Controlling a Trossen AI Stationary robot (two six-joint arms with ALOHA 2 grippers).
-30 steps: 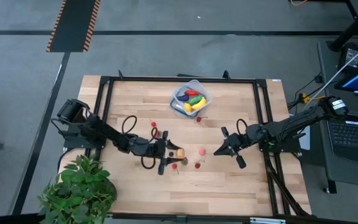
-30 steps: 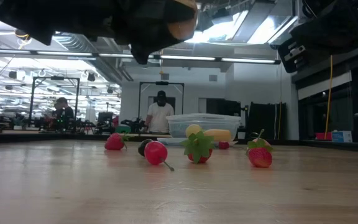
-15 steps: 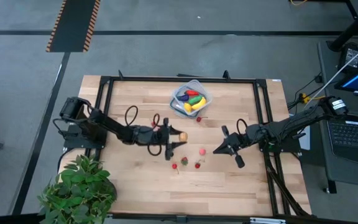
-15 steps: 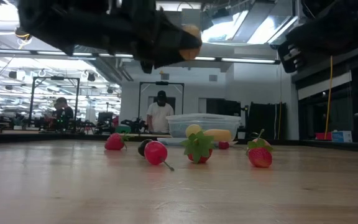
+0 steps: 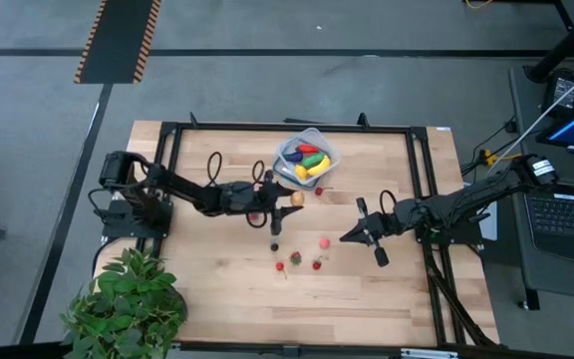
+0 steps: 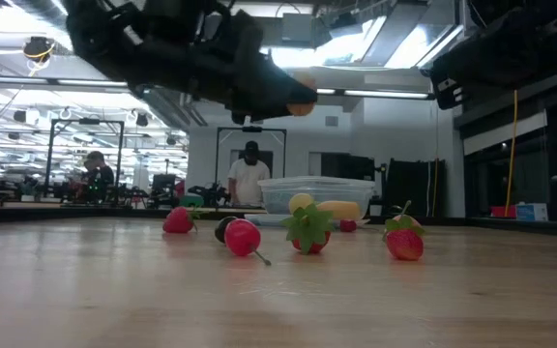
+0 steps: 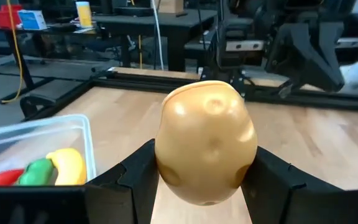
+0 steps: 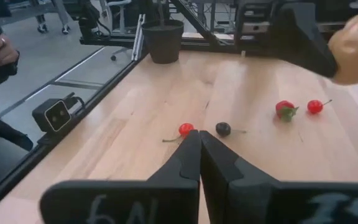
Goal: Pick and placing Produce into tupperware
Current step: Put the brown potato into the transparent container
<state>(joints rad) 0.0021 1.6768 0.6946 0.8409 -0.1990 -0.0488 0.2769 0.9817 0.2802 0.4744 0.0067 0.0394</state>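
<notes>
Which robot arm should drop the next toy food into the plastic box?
The left one. Its hand already grips the tan potato, lifted off the table right beside the tupperware. The right hand is shut, holds nothing and sits farther from the box, out over the table.

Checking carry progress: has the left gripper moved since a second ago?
Yes. In the high view the left gripper, shut on the potato, has moved up the table toward the tupperware, leaving the berries behind.
</notes>
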